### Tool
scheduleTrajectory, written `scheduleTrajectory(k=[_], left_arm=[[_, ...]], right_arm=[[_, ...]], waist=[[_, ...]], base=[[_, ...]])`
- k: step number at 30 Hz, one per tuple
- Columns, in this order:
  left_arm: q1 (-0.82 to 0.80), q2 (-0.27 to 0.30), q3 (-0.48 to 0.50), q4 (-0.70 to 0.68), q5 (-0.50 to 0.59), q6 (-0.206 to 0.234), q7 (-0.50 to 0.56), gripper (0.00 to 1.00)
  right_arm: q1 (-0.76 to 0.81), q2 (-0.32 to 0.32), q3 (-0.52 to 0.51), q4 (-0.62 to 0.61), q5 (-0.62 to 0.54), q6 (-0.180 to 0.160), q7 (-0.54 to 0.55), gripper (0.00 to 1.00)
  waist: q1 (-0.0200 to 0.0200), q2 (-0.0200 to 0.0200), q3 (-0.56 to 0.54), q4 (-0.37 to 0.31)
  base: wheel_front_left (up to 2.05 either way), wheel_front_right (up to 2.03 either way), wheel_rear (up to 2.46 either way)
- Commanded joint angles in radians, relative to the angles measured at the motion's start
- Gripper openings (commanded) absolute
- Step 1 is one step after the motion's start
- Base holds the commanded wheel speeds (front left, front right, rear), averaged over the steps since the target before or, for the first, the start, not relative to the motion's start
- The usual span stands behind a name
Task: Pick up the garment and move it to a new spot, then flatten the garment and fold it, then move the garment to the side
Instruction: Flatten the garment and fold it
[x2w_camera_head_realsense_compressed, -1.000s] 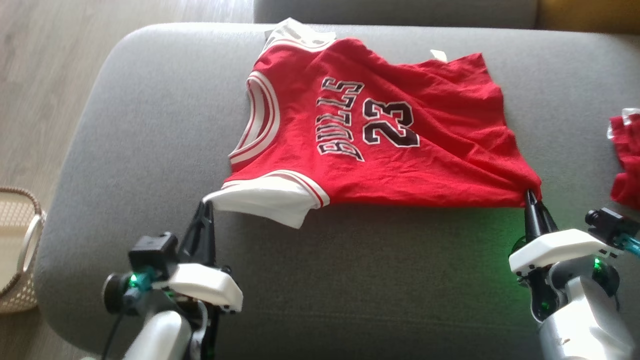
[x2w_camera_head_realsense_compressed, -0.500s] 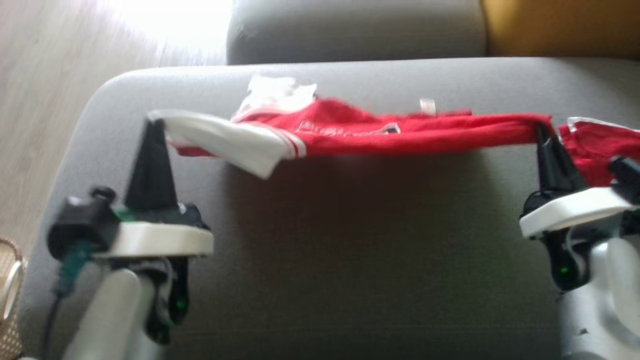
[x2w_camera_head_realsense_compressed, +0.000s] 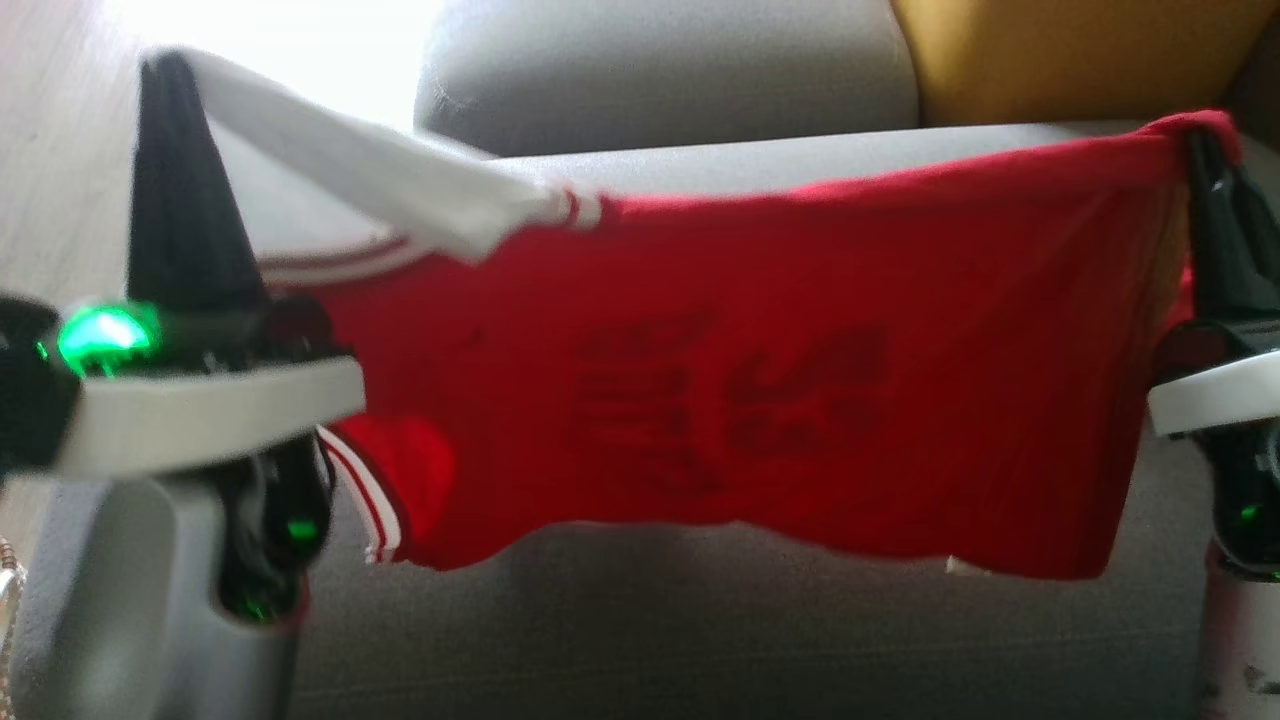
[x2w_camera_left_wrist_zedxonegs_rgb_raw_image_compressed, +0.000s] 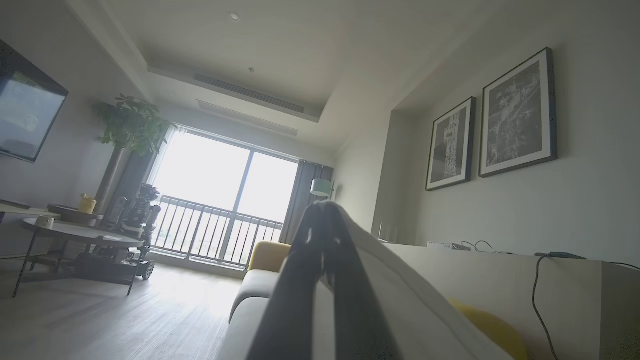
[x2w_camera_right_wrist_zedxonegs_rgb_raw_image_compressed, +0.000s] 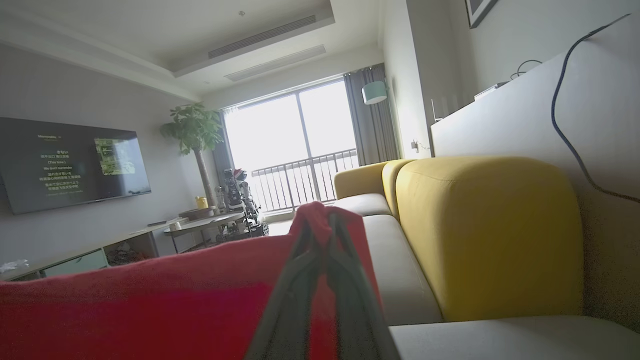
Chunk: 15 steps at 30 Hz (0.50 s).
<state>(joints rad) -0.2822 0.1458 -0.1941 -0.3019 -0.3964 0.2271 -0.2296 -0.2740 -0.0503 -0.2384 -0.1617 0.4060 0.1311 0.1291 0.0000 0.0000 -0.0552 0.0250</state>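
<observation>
The garment (x2w_camera_head_realsense_compressed: 760, 400), a red jersey with white sleeves and striped trim, hangs stretched in the air between my two grippers, its print showing faintly through the cloth. My left gripper (x2w_camera_head_realsense_compressed: 165, 75) is shut on the white sleeve (x2w_camera_head_realsense_compressed: 380, 180) at the upper left. At the upper right, my right gripper (x2w_camera_head_realsense_compressed: 1200, 145) is shut on the red hem corner. In the left wrist view the shut gripper (x2w_camera_left_wrist_zedxonegs_rgb_raw_image_compressed: 322, 210) pinches white cloth (x2w_camera_left_wrist_zedxonegs_rgb_raw_image_compressed: 400, 290). In the right wrist view the gripper (x2w_camera_right_wrist_zedxonegs_rgb_raw_image_compressed: 320, 220) pinches red cloth (x2w_camera_right_wrist_zedxonegs_rgb_raw_image_compressed: 150, 305).
The grey sofa seat (x2w_camera_head_realsense_compressed: 700, 630) lies under the hanging jersey, with a grey back cushion (x2w_camera_head_realsense_compressed: 660, 70) and a yellow cushion (x2w_camera_head_realsense_compressed: 1060, 55) behind. Wood floor (x2w_camera_head_realsense_compressed: 50, 130) lies to the left. The right wrist view shows the yellow sofa back (x2w_camera_right_wrist_zedxonegs_rgb_raw_image_compressed: 480, 235).
Both grippers have lifted the jersey off the sofa seat; it went from lying flat to hanging spread between them. The head view has also tilted up.
</observation>
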Motion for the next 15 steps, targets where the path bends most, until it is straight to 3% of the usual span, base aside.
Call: scheduleTrajectory(k=[1,8,15], left_arm=[[-0.094,0.028,0.044,-0.024,-0.004,-0.008,0.013,0.0],[-0.298,0.056,0.053,0.097,-0.052,-0.042,0.122,0.0],[-0.718,0.094,0.043,0.359,-0.056,-0.1,0.208,0.0]], right_arm=[[-0.046,0.0,0.014,-0.034,0.011,0.0,0.014,0.0],[-0.197,0.0,-0.029,0.071,0.06,0.0,0.069,0.0],[-0.643,0.0,-0.018,0.335,0.007,0.0,0.123,0.0]], waist=[[0.0,0.0,0.007,-0.002],[0.0,0.0,0.109,-0.001],[0.0,0.0,0.371,-0.007]], base=[[0.0,0.0,0.0],[0.0,0.0,0.0],[0.0,0.0,0.0]])
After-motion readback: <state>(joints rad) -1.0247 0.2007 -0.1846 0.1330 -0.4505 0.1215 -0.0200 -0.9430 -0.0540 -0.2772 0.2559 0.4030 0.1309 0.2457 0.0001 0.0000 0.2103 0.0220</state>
